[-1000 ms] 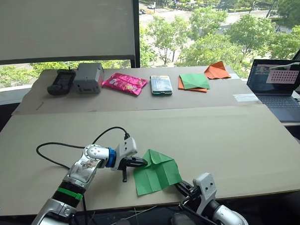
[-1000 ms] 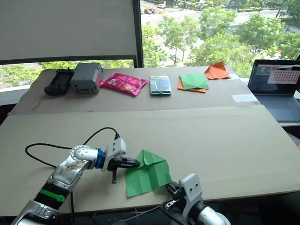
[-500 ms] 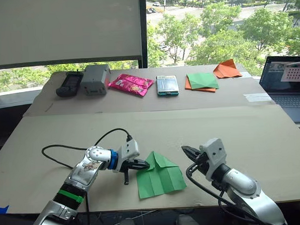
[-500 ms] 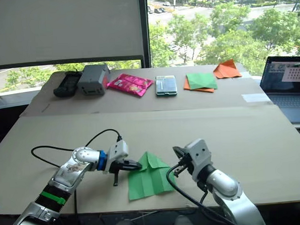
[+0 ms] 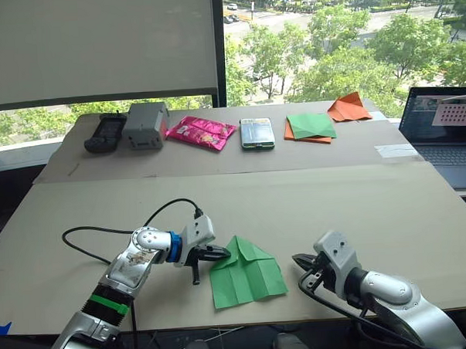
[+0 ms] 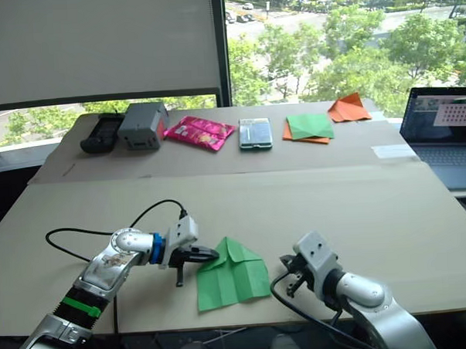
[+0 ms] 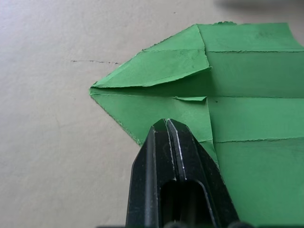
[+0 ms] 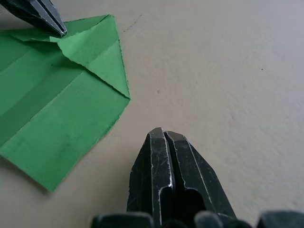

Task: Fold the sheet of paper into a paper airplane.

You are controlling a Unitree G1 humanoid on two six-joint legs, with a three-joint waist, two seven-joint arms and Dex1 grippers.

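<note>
Mid-fold: the left gripper (image 5: pixel 223 253), fingers closed, pins the sheet of paper (image 5: pixel 246 274) at its nine o'clock edge. The right gripper (image 5: pixel 299 260), also closed, is moving toward the near side, at about three o'clock; next it likely must reach and fold the near side.

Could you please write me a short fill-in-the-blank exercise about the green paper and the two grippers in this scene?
1. The left gripper has its fingers ____ and its tip rests on the green paper.
2. The right gripper is over bare ____, apart from the paper.
3. The paper's folded end forms a ____.

Missing words: shut; table; point
</note>
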